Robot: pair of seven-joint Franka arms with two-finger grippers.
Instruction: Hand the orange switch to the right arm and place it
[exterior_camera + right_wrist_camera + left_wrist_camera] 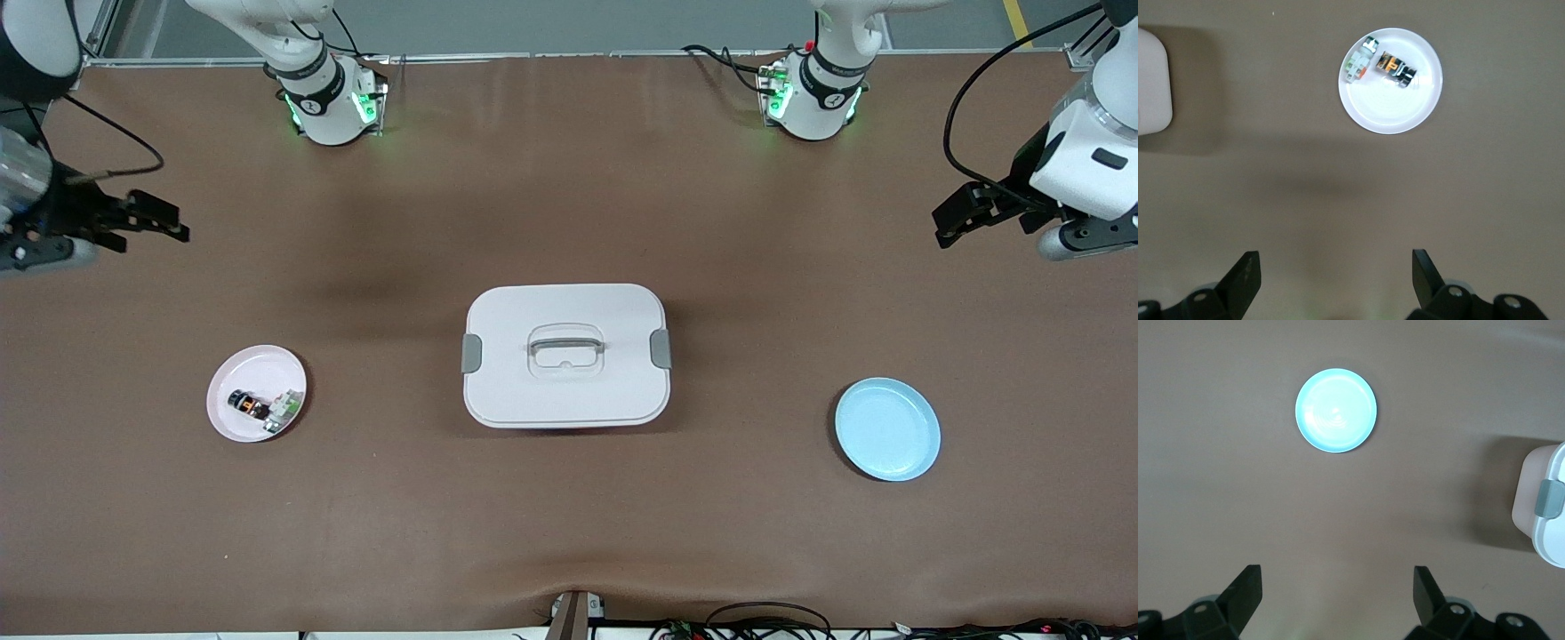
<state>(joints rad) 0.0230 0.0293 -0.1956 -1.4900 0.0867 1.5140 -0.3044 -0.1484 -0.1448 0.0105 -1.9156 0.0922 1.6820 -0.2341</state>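
Observation:
The orange switch [247,404], a tiny black part with an orange face, lies in a pink plate [258,363] toward the right arm's end of the table. In the right wrist view the switch [1395,67] lies in the plate [1391,110] next to a greenish-white part [1359,63]. My right gripper [173,227] is open and empty, up in the air over bare table; its fingers [1248,270] stand wide apart. My left gripper [947,227] is open and empty, over the table at the left arm's end, with fingers [1251,587] wide apart.
A white lidded box [566,356] with a handle and grey clasps stands mid-table; its edge shows in both wrist views [1548,513] [1151,80]. An empty light-blue plate [887,428] [1336,410] lies toward the left arm's end. The greenish-white part [284,411] shares the pink plate.

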